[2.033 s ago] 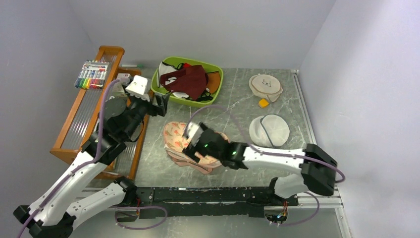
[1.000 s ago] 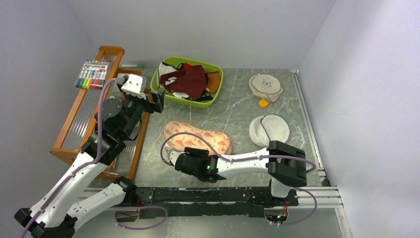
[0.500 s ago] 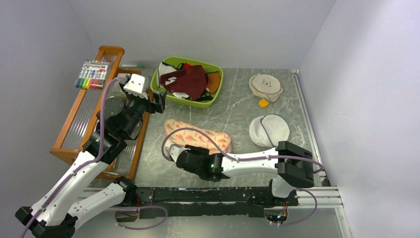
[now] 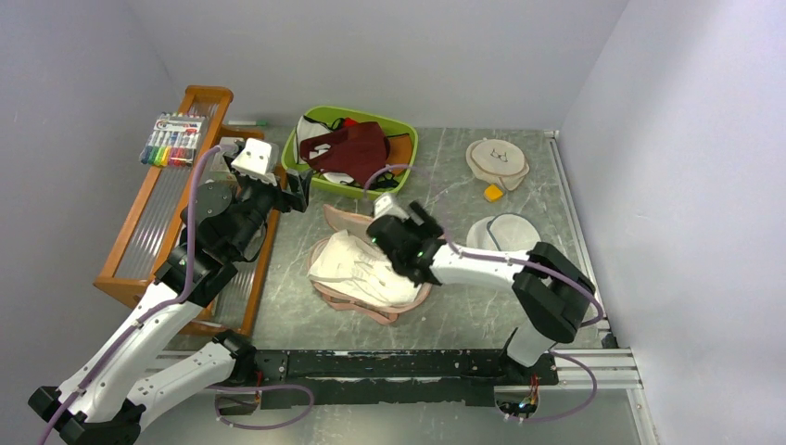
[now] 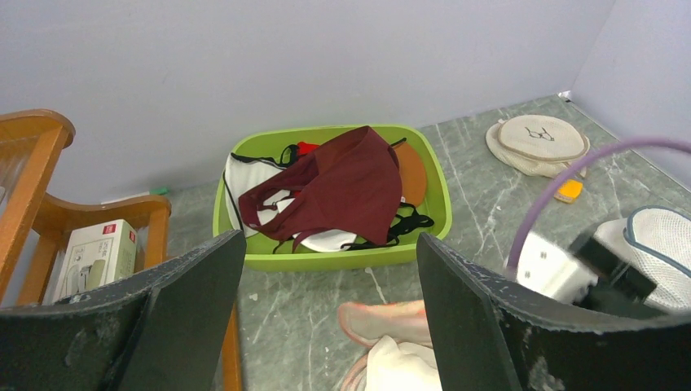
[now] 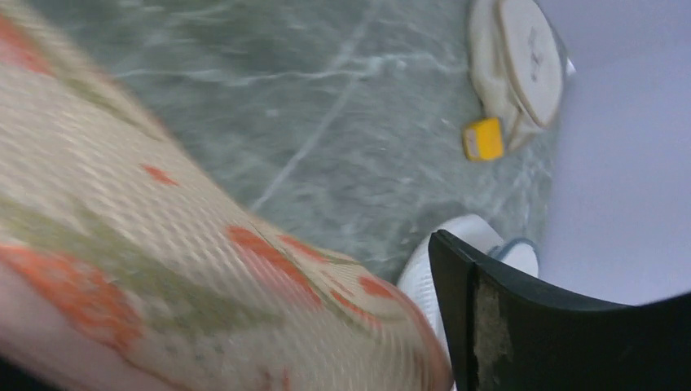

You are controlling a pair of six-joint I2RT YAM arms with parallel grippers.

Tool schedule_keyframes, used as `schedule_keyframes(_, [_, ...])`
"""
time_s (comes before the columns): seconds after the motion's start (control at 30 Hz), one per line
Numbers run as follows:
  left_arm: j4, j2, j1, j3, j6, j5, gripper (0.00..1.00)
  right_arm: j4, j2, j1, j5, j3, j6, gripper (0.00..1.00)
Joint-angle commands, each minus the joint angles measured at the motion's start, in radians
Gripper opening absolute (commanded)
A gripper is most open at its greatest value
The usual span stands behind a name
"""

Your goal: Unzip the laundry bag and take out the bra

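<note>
The laundry bag (image 4: 371, 311) lies mid-table with its zip undone. Its printed top flap (image 4: 348, 220) is lifted toward the back, pale pink inside showing. The white bra (image 4: 357, 269) lies exposed in the lower half and shows at the bottom of the left wrist view (image 5: 399, 366). My right gripper (image 4: 382, 234) sits at the flap's far edge. The printed flap (image 6: 163, 244) fills its wrist view beside one finger (image 6: 505, 326), which stands far out to the side; the other finger is hidden. My left gripper (image 4: 297, 195) hovers open and empty left of the bag, fingers wide (image 5: 330, 244).
A green bin (image 4: 371, 193) with a maroon garment (image 4: 348, 148) stands behind the bag. A wooden rack (image 4: 209, 97) with markers (image 4: 171, 139) runs along the left. A round white mesh bag (image 4: 505, 243), a cream disc (image 4: 498, 159) and a small orange piece (image 4: 493, 192) lie right.
My right gripper swung from the bag's near-left end to its far side. The bag, shut before, now lies open with the bra showing. The left arm has barely moved.
</note>
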Motion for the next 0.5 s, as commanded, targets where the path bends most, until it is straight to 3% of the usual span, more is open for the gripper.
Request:
schedule_keyframes(0.0, [0.006, -0.002, 0.008, 0.012, -0.007, 0.018, 0.88, 0.037, -0.007, -0.130, -0.011, 0.010, 0.190, 0.91])
schedule_keyframes(0.1, [0.003, 0.002, 0.008, 0.013, -0.007, 0.018, 0.88, 0.017, -0.031, -0.172, -0.121, 0.024, 0.230, 1.00])
schedule_keyframes(0.47, [0.005, 0.007, 0.008, 0.012, -0.010, 0.024, 0.88, -0.019, -0.260, -0.233, -0.266, -0.019, 0.297, 1.00])
